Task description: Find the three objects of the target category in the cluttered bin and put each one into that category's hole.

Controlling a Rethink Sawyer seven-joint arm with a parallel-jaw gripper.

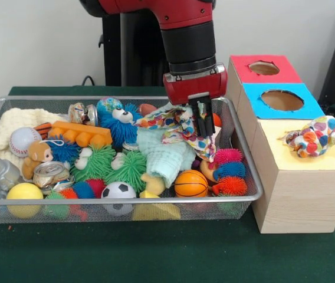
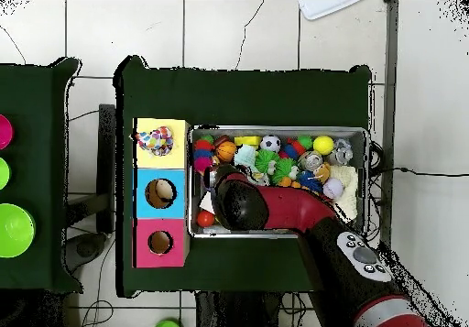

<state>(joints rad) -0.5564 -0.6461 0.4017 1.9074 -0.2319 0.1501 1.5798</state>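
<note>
Clutter fills the wire bin (image 1: 247, 171) on the green worktop (image 1: 155, 253) — soft, spiky and round toys heaped from wall to wall. Just beside the bin's right wall in the front view stands the wooden box (image 1: 300, 200), its top split into a red panel (image 1: 244, 73) with a hole, a blue panel (image 1: 309, 109) with a hole, and a pale yellow panel (image 1: 332, 159). On the yellow panel lies a polka-dot cloth toy (image 1: 316, 137), covering whatever opening that panel may have. The red and black arm (image 1: 185, 29) comes down over the bin's right end, and its black fingers (image 1: 202, 121) are pinching a second polka-dot cloth toy (image 1: 176, 127), which hangs partly lifted above a pale green knit cloth (image 1: 164, 156). A cream knit cloth (image 1: 8, 132) lies at the bin's left end, an orange moulded block (image 1: 79, 134) beside it. Smaller things sit along the front wall: a basketball (image 1: 191, 184), a soccer ball (image 1: 118, 191), a yellow ball (image 1: 24, 192), a crushed can (image 1: 49, 173). A baseball (image 1: 24, 141) rests on the cream cloth — a little left of the orange block.
</note>
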